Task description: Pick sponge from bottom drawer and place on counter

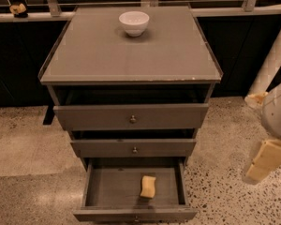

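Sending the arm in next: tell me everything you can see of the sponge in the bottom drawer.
The sponge is a small yellow block, foam by its look, roughly rectangular with slightly pinched long sides. It lies flat on the floor of the open bottom drawer, right of centre, its long axis running roughly front to back. It touches only the drawer floor, clear of the walls. The gripper hangs right of the cabinet, well apart from it.
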{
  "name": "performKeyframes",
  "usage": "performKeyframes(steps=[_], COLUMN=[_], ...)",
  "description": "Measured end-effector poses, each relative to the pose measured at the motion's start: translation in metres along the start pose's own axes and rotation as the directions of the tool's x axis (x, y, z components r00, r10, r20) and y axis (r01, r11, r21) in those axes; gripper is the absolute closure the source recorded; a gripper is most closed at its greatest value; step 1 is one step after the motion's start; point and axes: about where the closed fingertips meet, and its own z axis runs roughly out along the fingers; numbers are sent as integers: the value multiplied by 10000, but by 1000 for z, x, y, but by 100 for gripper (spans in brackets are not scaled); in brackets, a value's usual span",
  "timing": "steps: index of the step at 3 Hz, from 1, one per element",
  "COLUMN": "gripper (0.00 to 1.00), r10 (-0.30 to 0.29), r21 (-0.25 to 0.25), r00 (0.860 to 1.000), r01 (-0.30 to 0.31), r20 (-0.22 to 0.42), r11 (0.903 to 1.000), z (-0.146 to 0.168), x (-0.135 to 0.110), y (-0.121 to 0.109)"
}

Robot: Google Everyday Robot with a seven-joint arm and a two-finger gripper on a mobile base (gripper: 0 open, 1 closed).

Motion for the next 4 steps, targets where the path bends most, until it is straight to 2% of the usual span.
performKeyframes(steps=[1,2,3,4], gripper=[0,0,0,0], r10=[95,115,340,721], r21=[-136,-326,-502,-892], r00=[9995,9981,9940,9853], r01=[-99,-134,-393,-866], r20=[-293,-599,-1036,-1546], r11=[9999,9994,9980,9922], z=[48,97,143,184], x=[19,34,45,55], y=[18,24,11,-4])
